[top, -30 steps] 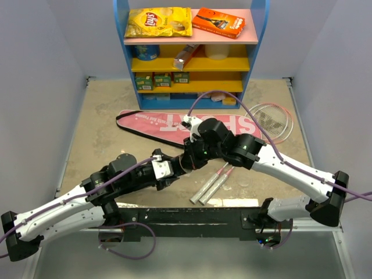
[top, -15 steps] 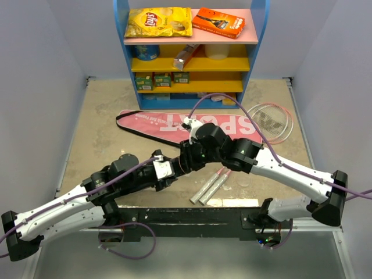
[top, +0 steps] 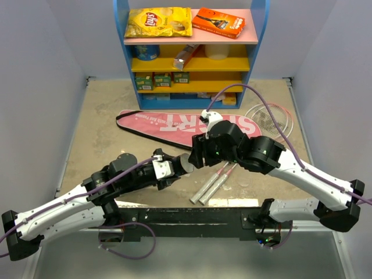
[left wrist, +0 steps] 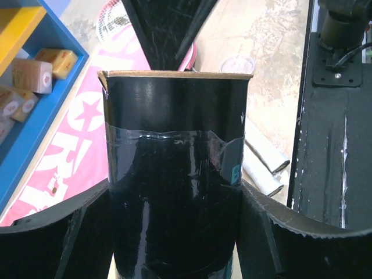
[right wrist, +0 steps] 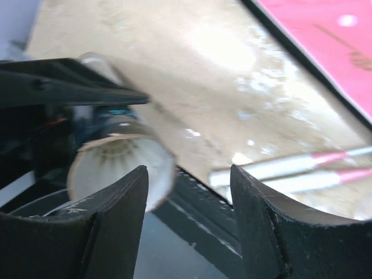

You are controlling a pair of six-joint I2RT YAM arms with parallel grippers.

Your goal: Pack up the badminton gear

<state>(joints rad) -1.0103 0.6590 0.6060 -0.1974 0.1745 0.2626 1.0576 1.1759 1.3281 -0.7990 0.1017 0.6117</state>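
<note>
My left gripper (top: pixel 173 168) is shut on the long black tube (left wrist: pixel 174 174), its fingers (left wrist: pixel 52 244) pressed on both sides. The tube's open end (top: pixel 187 164) points towards my right gripper (top: pixel 197 154). In the right wrist view that gripper (right wrist: pixel 187 174) stands open, and the tube's pale open mouth, blurred, shows just beyond the left finger. The pink bag lettered SPORT (top: pixel 168 123) lies flat behind both grippers. Two rackets lie on the table, white handles (top: pixel 212 181) near the front and heads (top: pixel 273 119) at the right.
A blue shelf unit (top: pixel 121 52) stands at the back with a yellow crisp packet (top: pixel 158 22) and an orange box (top: pixel 218 21) on top. A small clear round lid (left wrist: pixel 238 63) lies by the racket handles. A black rail (top: pixel 192 216) runs along the near edge.
My right gripper has opened and drawn back from the tube's mouth to the right. The left arm with the tube has stayed put.
</note>
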